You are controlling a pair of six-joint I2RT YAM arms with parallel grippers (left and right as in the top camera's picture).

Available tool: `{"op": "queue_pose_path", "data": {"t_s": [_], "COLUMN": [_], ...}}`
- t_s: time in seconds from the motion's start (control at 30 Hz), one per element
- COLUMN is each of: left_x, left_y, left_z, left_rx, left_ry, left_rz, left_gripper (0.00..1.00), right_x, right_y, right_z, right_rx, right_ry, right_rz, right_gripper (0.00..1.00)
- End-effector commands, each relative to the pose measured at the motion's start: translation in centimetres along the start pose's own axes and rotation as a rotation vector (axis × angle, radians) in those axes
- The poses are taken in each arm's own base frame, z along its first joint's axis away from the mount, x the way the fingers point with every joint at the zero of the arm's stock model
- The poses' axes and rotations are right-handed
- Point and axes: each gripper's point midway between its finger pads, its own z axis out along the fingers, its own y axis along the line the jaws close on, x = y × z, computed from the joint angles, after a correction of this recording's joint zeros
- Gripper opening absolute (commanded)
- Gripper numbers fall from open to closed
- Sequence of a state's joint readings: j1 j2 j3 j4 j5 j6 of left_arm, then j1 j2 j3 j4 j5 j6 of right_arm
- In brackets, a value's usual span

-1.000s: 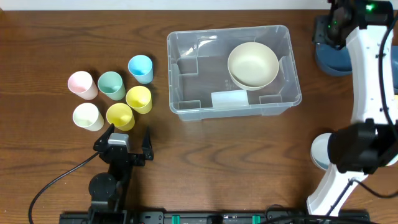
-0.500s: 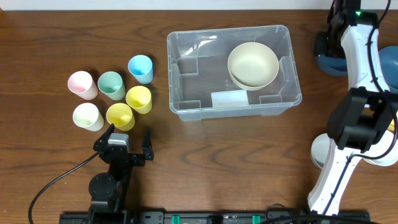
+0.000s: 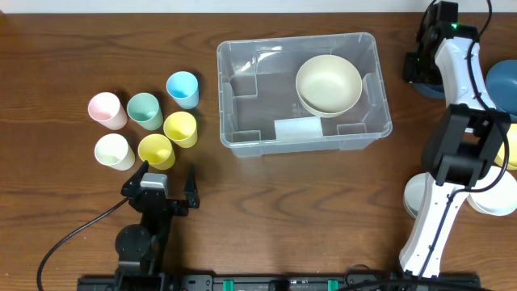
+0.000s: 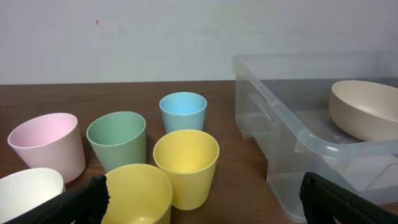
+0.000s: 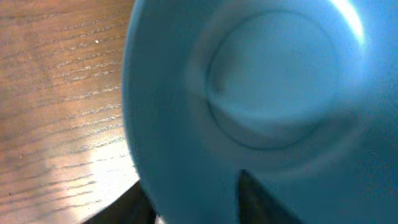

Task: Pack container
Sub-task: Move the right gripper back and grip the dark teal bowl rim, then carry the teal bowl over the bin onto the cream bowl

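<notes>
The clear container (image 3: pixel 242 97) stands at the table's middle with a cream bowl (image 3: pixel 328 84) inside it on the right; it also shows in the left wrist view (image 4: pixel 280 124). My right gripper (image 3: pixel 426 58) is at the far right on a dark blue bowl (image 3: pixel 418 81). In the right wrist view the blue bowl (image 5: pixel 267 93) fills the frame, and the gripper (image 5: pixel 199 199) has one finger inside the wall and one outside, with a gap between them. My left gripper (image 3: pixel 166 179) is open and empty, just in front of the cups.
Several pastel cups (image 3: pixel 145 129) stand left of the container, two of them yellow (image 4: pixel 185 165). A second blue bowl (image 3: pixel 502 81), white bowls (image 3: pixel 414 198) and a yellow item (image 3: pixel 510 149) lie at the right edge.
My right arm has swung left and down onto the dark blue bowl, uncovering the second blue bowl at the right edge. The left arm has not moved.
</notes>
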State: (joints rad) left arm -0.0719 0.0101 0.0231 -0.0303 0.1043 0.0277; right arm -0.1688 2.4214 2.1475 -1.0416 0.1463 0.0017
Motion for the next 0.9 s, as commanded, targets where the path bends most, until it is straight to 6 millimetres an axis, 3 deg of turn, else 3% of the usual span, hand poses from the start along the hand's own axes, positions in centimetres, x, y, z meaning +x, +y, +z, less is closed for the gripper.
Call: {"op": "queue_pose_path", "data": {"t_s": [0.0, 0.27, 0.53, 0.67, 0.87], "left_x": [1.6, 1.6, 1.6, 1.6, 1.6], "left_y": [0.0, 0.0, 0.0, 0.0, 0.0], "left_z": [0.1, 0.1, 0.1, 0.1, 0.1], "left_rx": [0.005, 0.005, 0.005, 0.005, 0.005], "left_ry": [0.045, 0.045, 0.045, 0.045, 0.045], "left_rz": [0.010, 0.010, 0.010, 0.010, 0.010], "left_gripper": [0.98, 0.98, 0.98, 0.98, 0.98], "right_x": [0.1, 0.4, 0.8, -0.2, -2.3], "right_y": [0.0, -0.1, -0.9, -1.1, -0.2], "right_z": [0.2, 0.2, -0.6, -3.4, -11.9], "right_rx": [-0.004, 0.004, 0.046, 0.044, -0.036], "right_ry": [0.005, 0.016, 0.030, -0.027, -0.198], "right_rz": [-0.003, -0.004, -0.024, -0.017, -0.010], "right_gripper": [0.25, 0.01, 0.01, 0.01, 0.01]}}
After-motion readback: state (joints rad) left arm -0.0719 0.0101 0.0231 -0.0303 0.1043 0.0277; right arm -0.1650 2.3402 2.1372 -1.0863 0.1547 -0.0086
